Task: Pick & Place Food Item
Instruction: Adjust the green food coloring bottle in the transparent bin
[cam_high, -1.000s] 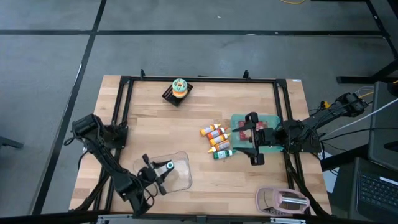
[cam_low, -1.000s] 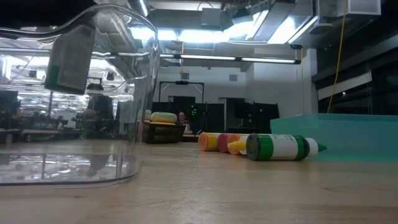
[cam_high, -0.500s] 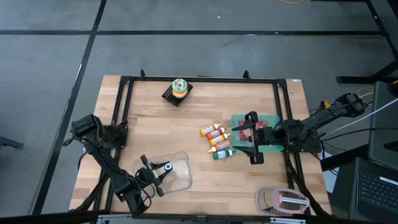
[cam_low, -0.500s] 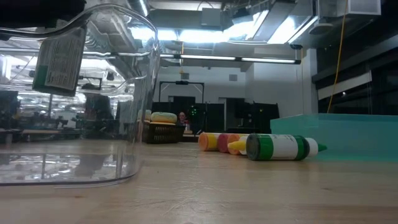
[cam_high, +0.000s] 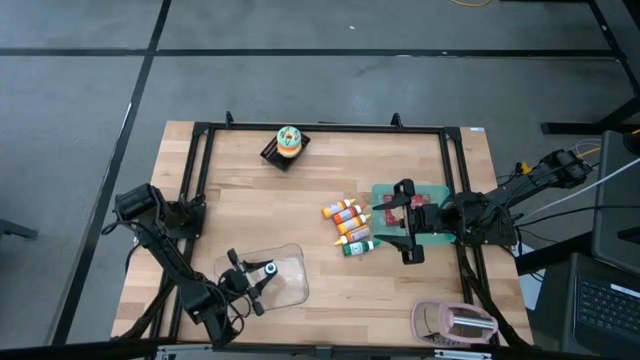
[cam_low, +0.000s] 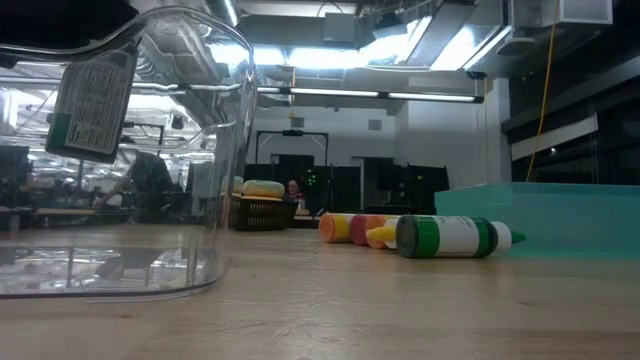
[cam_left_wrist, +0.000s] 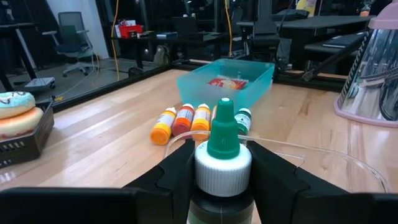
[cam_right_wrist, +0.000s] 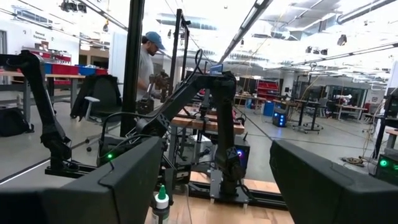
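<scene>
A green-capped sauce bottle (cam_left_wrist: 222, 163) stands nearly upright between the fingers of my left gripper (cam_high: 262, 274), at the near left. It hangs within the outline of a clear plastic container (cam_high: 285, 276). In the low view its label (cam_low: 90, 97) shows through the container's wall (cam_low: 215, 160), well above the floor. My right gripper (cam_high: 402, 222) hovers open over the left edge of the teal bin (cam_high: 436, 193), touching nothing. Several more bottles (cam_high: 350, 226) lie on the table left of the bin. My left gripper pinches the bottle between its two fingers (cam_left_wrist: 177, 177), on the body just below the white collar (cam_left_wrist: 222, 177). The fingers come in about level from the table's near-left side. The bottle is lifted clear, cap up and slightly tilted.
A doughnut in a black basket (cam_high: 288, 143) sits at the far edge. A clear jug with a pink rim (cam_high: 455, 322) lies at the near right. Red packets lie inside the teal bin. Bare wood shows in the table's middle and far left.
In the low view the bottle in my left gripper has drifted a little toward the picture's left, still inside the clear container and off its floor.
</scene>
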